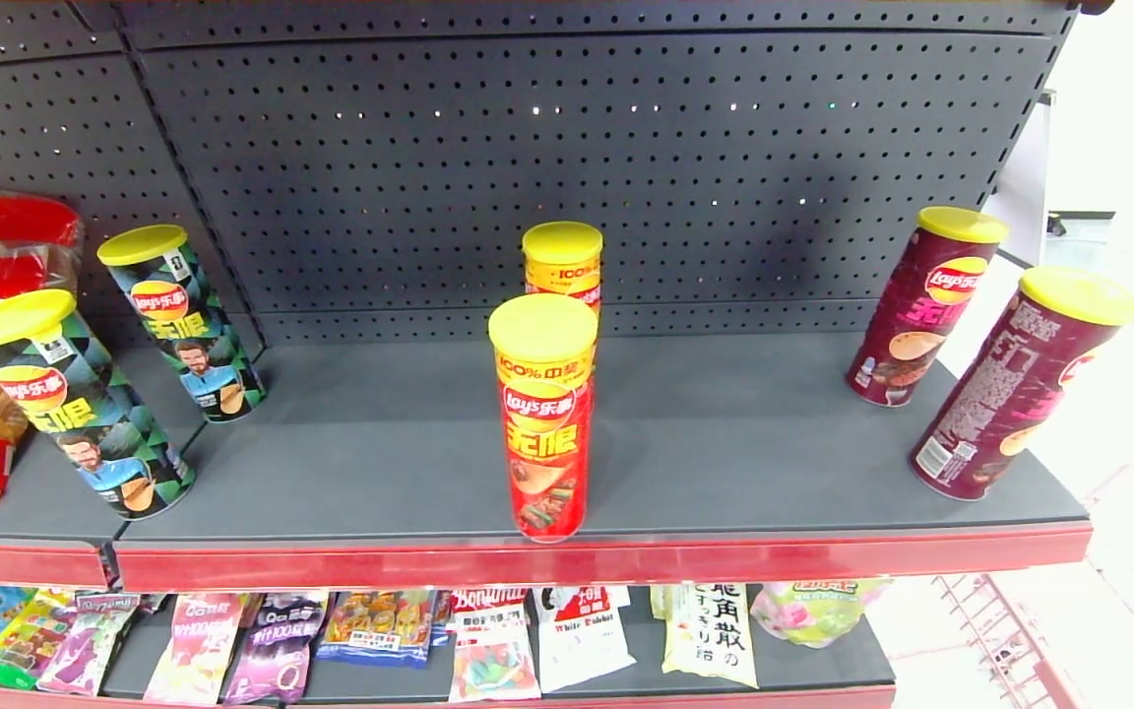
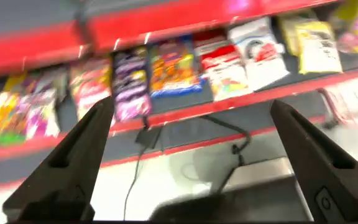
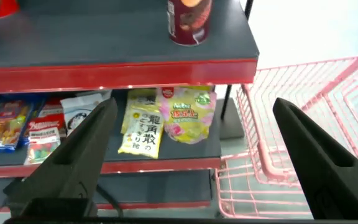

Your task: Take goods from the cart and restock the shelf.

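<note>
Looks like the fetching step, judging by empty hands. Note the left gripper (image 2: 191, 102) spread wide with nothing between its fingers, facing the bright foil snack packets (image 2: 166, 68) of the lower tier. Note the right gripper (image 3: 194, 101) just as wide and just as empty.

Turn to the pink wire cart (image 3: 309, 118) at the right of the right wrist view, beside the shelf end; favour the right arm as probably the nearer. Cannot tell what goods lie in the cart, so look in before reaching. Take a can around its middle, keep it upright, and lift it clear of the wire rim.

Aim for the bare stretches of the grey metal shelf with the red front lip (image 1: 626, 563): either between the red cylindrical chip cans with yellow lids (image 1: 544, 418) at centre frame and the maroon chip cans with yellow lids (image 1: 921, 305) at right, or toward the green-and-black patterned cans (image 1: 183, 320) at left. Match flavour to row, and set down well behind the lip.

From the head view, read the whole top row and its gaps. From the right wrist view, read the cart's wire wall, one maroon can's foot at the top of the frame, and the green-and-pink sweet bag (image 3: 188, 115) beneath. From the left wrist view, read the snack packets across the upper half of the frame, with floor below.
</note>
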`<state>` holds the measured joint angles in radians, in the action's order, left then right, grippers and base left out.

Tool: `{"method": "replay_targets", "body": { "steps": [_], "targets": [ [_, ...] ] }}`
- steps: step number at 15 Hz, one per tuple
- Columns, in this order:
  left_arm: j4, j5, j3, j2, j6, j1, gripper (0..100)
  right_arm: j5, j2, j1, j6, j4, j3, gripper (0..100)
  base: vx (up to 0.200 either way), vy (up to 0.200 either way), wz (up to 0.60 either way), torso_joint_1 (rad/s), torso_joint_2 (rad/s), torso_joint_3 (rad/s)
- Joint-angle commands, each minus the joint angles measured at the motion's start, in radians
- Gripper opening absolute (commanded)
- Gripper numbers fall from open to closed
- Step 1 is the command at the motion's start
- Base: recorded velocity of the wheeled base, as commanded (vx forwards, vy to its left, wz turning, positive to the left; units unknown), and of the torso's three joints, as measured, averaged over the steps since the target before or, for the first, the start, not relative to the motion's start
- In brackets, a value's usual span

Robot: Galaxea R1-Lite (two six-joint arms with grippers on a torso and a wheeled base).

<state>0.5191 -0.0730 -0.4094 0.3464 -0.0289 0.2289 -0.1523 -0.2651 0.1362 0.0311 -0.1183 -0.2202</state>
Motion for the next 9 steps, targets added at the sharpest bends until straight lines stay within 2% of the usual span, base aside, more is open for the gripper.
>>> {"method": "replay_targets", "body": {
  "steps": [1,2,3,5,6,7,8,9],
  "targets": [
    [0.168,-0.122,-0.023,-0.222,0.119,-0.112,100,0.0,-0.045,-0.144,0.003,0.0,0.021,100,0.0,0.0,0.0,0.0,0.0,0.0],
    [0.18,-0.12,-0.009,-0.218,0.141,-0.218,100,0.0,-0.043,-0.193,0.003,0.0,0.027,100,0.0,0.0,0.0,0.0,0.0,0.0],
    [0.194,-0.1,0.038,-0.239,0.138,-0.31,100,-0.001,-0.029,-0.237,0.001,-0.001,0.048,100,0.0,0.0,0.0,0.0,0.0,0.0],
    [0.165,0.007,0.061,-0.251,0.141,-0.316,100,0.007,0.07,-0.276,-0.017,0.0,0.136,100,0.0,0.0,0.0,0.0,0.0,0.0],
    [-0.013,0.085,0.132,-0.251,0.139,-0.316,100,0.05,0.112,-0.248,-0.028,0.002,0.139,100,0.0,0.0,0.0,0.0,0.0,0.0],
    [-0.122,0.101,0.19,-0.251,0.138,-0.316,100,0.077,0.127,-0.23,-0.03,0.006,0.144,100,0.0,0.0,0.0,0.0,0.0,0.0],
    [-0.372,0.111,0.311,-0.251,0.136,-0.316,100,0.128,0.173,-0.19,-0.046,0.008,0.144,100,0.0,0.0,0.0,0.0,0.0,0.0],
    [-0.45,0.111,0.343,-0.251,0.135,-0.316,100,0.129,0.19,-0.179,-0.066,0.008,0.144,100,0.0,0.0,0.0,0.0,0.0,0.0]
  ]
}}
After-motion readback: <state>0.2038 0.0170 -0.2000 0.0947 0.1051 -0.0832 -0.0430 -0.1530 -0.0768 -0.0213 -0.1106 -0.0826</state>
